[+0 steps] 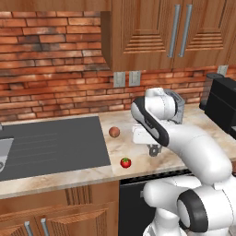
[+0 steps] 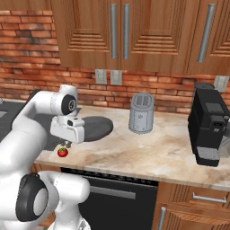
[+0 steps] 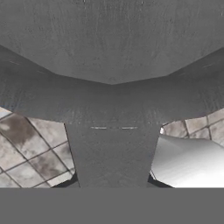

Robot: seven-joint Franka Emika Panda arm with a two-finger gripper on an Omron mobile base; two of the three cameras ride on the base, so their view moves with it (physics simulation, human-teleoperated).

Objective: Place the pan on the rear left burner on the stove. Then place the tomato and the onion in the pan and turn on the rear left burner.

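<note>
Pan [image 2: 92,127] is held up off the marble counter [image 2: 148,152], its dark handle [image 3: 111,153] close under the hand camera, and the gripper [image 1: 153,150] already holds it; the jaws are clamped on the handle. One tomato [image 1: 125,162] sits just beside the pan near the counter's front edge. One onion [image 1: 114,132] lies beside the pan, farther back.
</note>
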